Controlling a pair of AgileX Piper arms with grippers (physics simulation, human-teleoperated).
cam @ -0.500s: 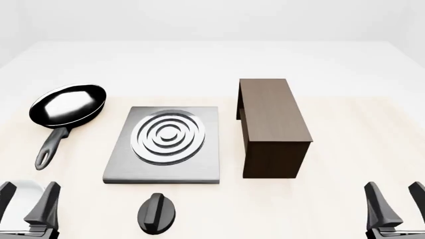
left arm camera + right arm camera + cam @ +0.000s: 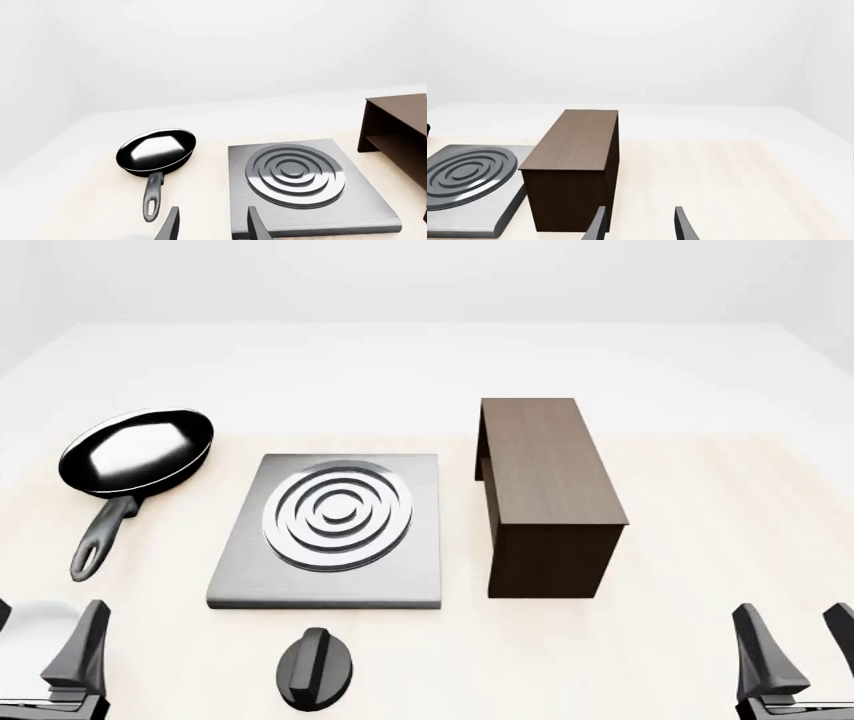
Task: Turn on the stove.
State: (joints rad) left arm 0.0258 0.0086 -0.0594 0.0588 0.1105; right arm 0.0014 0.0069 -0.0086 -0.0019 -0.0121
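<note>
Front view: knob (image 2: 316, 668) near stove (image 2: 240, 570) front edge, untouched. Left gripper (image 2: 34, 660) nearer, fingers spread, empty; right gripper (image 2: 798, 652) likewise. Advice: straddle raised bar squarely before twisting.

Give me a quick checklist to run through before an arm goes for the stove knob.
1. Knob in view and uncovered, near the table's near edge in front of the stove plate: ok.
2. Left gripper open and empty: ok.
3. Right gripper open and empty: ok.
4. Nothing between the left gripper and the knob in the front view: ok.
5. Frying pan and wooden box stand apart from the knob: ok.
6. Knob's on or off position: cannot tell.
</note>
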